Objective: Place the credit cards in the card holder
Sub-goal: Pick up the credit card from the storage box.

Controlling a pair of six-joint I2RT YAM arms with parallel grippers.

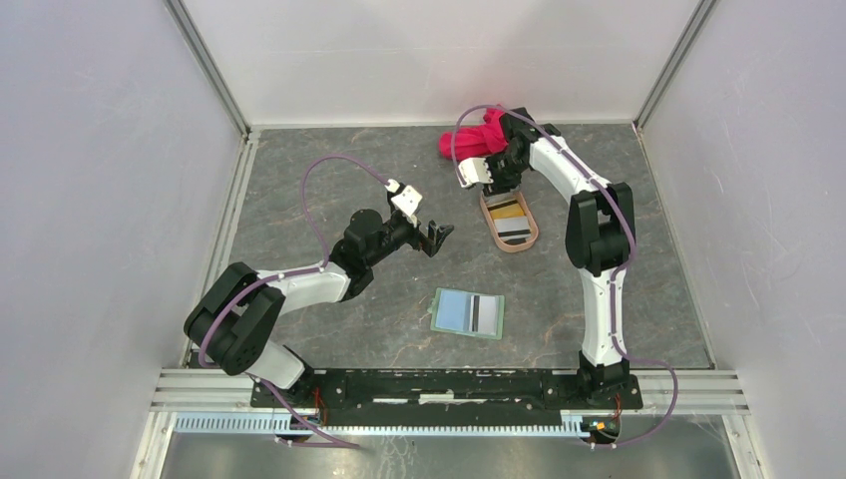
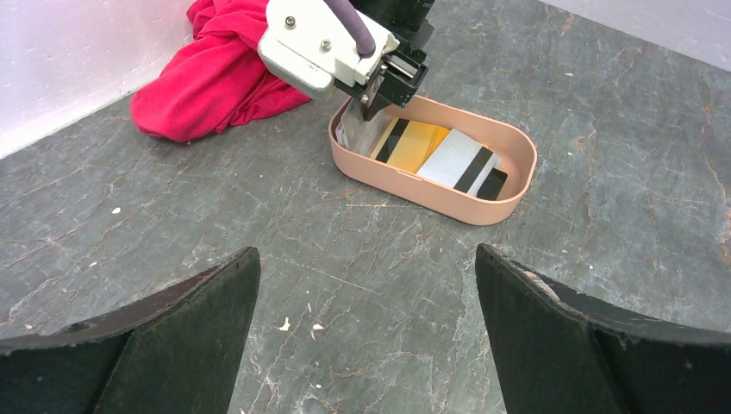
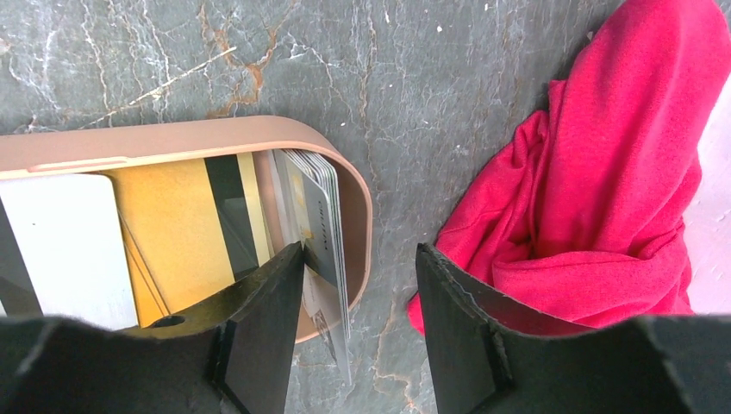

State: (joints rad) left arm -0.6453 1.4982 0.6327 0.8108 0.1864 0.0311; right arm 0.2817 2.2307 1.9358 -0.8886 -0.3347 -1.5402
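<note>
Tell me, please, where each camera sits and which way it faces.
Top external: above and behind the arm bases, looking down on the table; the left arm and right arm show whole.
Left wrist: low on the left arm, facing the tray and the right gripper; its own open fingers frame the bottom.
Right wrist: straight above the tray's end, credit cards and red cloth; its own fingers straddle the rim.
Both wrist views share tray, cards, cloth.

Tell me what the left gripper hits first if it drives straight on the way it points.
Probably the right gripper, just above the pinkish tray holding the cards: the left gripper's open fingers aim at it, though depth is unclear.
</note>
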